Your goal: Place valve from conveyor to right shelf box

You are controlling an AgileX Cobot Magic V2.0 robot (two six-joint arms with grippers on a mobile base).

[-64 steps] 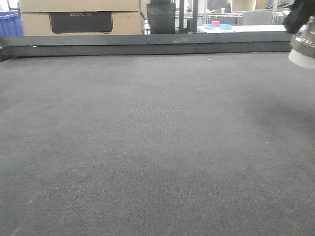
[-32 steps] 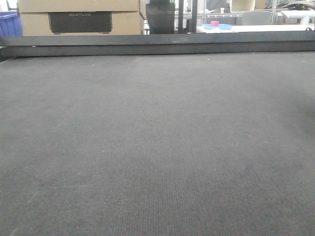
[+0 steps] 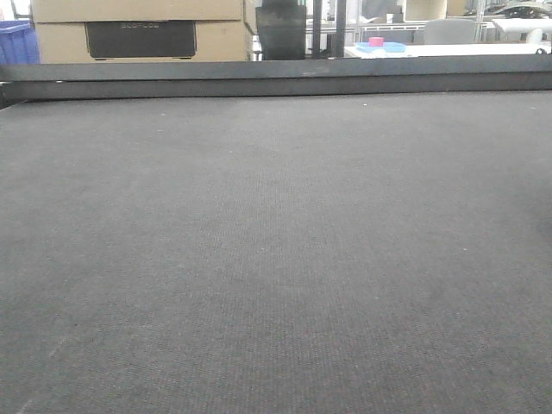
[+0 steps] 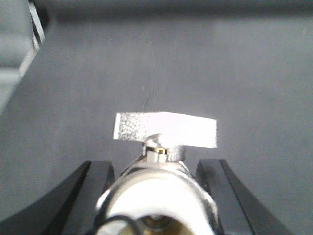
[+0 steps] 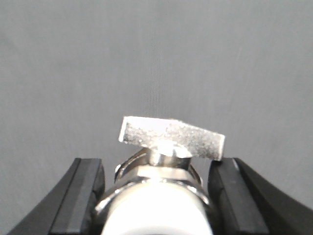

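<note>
The conveyor [image 3: 276,259] is a wide dark grey woven belt with a black raised rim [image 3: 276,78] at the back; no valve or gripper shows in the front view. In the left wrist view my left gripper [image 4: 155,171] is shut on a silver valve [image 4: 164,129] with a flat handle and a white cap, held above the belt [image 4: 195,58]. In the right wrist view my right gripper [image 5: 156,171] is shut on another such valve [image 5: 171,137] above the belt [image 5: 146,58].
Behind the rim stand a cardboard box [image 3: 142,30], a blue bin [image 3: 17,41] and a far table with a pink object on a blue tray [image 3: 379,43]. A grey frame edge [image 4: 14,44] shows at the top left of the left wrist view.
Earlier my right gripper with its valve showed at the front view's upper right edge. It has left that view. The belt looks the same.
</note>
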